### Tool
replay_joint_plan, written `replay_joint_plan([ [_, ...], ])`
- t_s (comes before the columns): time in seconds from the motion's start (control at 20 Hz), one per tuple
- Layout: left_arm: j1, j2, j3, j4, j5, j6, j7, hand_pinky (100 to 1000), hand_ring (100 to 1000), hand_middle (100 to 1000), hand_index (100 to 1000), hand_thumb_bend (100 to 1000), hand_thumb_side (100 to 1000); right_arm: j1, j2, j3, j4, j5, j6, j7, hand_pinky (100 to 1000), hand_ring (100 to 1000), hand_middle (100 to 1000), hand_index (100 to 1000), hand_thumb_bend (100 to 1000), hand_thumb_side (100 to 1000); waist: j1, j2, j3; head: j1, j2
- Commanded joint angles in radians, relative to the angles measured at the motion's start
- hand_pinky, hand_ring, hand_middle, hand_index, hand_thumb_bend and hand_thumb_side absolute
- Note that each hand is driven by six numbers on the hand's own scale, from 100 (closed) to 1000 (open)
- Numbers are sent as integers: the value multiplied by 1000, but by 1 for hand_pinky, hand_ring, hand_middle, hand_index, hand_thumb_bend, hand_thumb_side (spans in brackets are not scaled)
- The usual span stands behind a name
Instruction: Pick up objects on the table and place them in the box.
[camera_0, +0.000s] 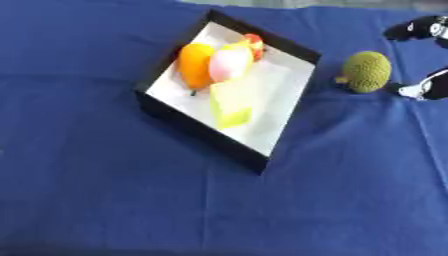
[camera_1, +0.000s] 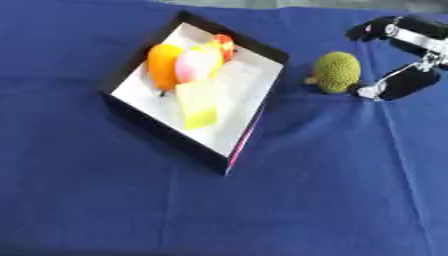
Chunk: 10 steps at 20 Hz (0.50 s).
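A black box (camera_1: 162, 131) with a white floor sits askew on the blue cloth. Inside lie an orange fruit (camera_1: 163, 65), a pink and yellow fruit (camera_1: 198, 64), something red (camera_1: 225, 42) behind them, and a pale yellow-green block (camera_1: 199, 106). A bumpy green fruit (camera_1: 336, 72) rests on the cloth just right of the box. My right hand (camera_1: 404, 52) reaches in from the right edge, open, its fingers and thumb spread on the fruit's right side with a small gap; whether a fingertip touches cannot be made out. No left hand shows.
The blue cloth (camera_0: 131, 200) covers the whole table, with folds near the box. A pale strip runs along the far edge.
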Motion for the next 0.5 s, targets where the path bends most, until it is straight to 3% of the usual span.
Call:
replay_joint_plan([
  [0.05,-5,28,1,-18,-3,2,-1,724,793,867,866,194,702,-40,-8,-48,20,25,18,61,952,910,852,915,417,137,-10,-47,0,-7,-2],
  [0.3,-5,26,1,-16,-3,3,-4,724,793,867,865,193,701,-85,30,-71,80,76,12,155,951,917,863,916,421,164,-9,-45,3,-11,-3],
  [0.5,-7,24,3,-17,-1,2,-4,728,793,867,865,193,700,-116,63,-78,144,126,-26,229,953,923,871,918,422,179,-8,-43,5,-16,-5],
])
